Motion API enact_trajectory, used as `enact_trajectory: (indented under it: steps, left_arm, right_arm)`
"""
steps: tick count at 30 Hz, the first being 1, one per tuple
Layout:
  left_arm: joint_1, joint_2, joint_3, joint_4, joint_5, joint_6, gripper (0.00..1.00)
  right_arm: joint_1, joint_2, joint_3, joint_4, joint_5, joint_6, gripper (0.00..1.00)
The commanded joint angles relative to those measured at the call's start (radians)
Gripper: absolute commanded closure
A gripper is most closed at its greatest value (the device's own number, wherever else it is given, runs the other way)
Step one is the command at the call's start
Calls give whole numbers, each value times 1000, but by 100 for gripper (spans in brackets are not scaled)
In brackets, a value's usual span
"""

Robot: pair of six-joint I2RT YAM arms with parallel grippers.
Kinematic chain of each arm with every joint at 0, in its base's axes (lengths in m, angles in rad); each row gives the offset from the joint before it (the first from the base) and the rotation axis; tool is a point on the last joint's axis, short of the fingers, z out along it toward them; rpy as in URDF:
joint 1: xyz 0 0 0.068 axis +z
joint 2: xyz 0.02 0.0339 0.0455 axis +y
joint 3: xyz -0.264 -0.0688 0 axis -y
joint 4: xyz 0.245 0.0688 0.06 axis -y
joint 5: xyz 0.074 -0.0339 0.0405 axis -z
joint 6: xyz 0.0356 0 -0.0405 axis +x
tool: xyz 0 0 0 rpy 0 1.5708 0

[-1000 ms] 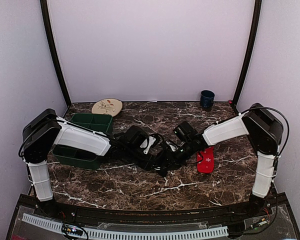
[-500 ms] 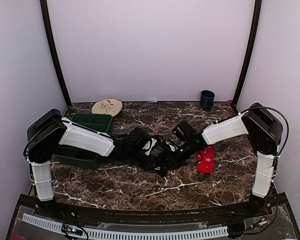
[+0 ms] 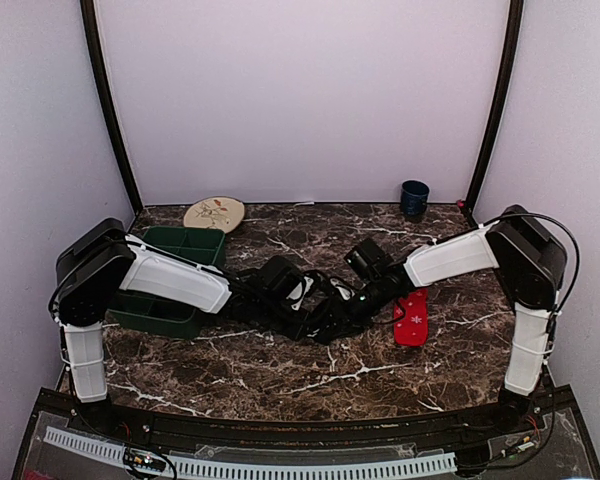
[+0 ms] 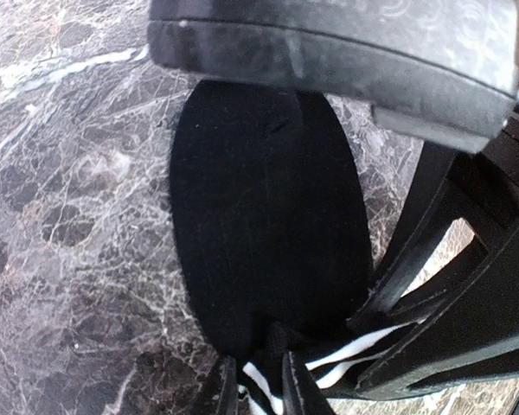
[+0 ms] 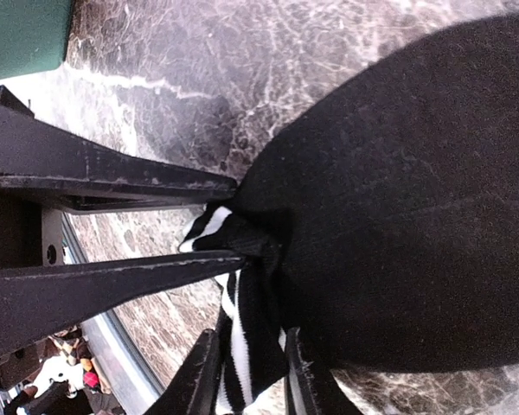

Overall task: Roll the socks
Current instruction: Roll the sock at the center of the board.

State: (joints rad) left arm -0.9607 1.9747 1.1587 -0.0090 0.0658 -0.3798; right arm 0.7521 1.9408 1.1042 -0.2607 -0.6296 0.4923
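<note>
The black sock (image 4: 268, 216) lies flat on the marble table between both arms; its white-striped cuff (image 5: 242, 337) is gathered where the grippers meet. My left gripper (image 4: 261, 380) is shut on the striped cuff. My right gripper (image 5: 249, 346) stands open around the same cuff, with a gap beside the fabric. In the top view the left gripper (image 3: 310, 322) and right gripper (image 3: 332, 320) meet tip to tip and mostly hide the black sock. The red sock (image 3: 412, 318) with white snowflakes lies flat just right of the right gripper, untouched.
A green divided tray (image 3: 170, 280) sits under the left arm. A patterned plate (image 3: 214, 213) lies at the back left and a dark blue cup (image 3: 414, 198) at the back right. The table's front edge (image 3: 280, 410) runs below the arms.
My left gripper has narrowed its jaws onto the striped cuff. My right gripper's jaws have parted from shut to open around the cuff.
</note>
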Motion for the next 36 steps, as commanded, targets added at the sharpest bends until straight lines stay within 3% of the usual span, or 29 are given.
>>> enact_trajectory:
  steps: [1,13,20,27,36]
  left_arm:
    - [-6,30,-8,-94,-16,-12,79]
    - [-6,44,33,-122,-5,9,78]
    - [-6,48,58,-149,9,30,77]
    - [-6,51,79,-164,27,44,77]
    - [-6,55,96,-179,53,57,77]
  right_arm:
    - [-7,-29,-6,-17,51,4,73]
    - [-7,-163,-123,13,167,19,62]
    - [28,-332,-185,-4,369,-75,60]
    - [198,-459,-233,-26,717,-222,60]
    - [395,-433,-242,8,958,-360,55]
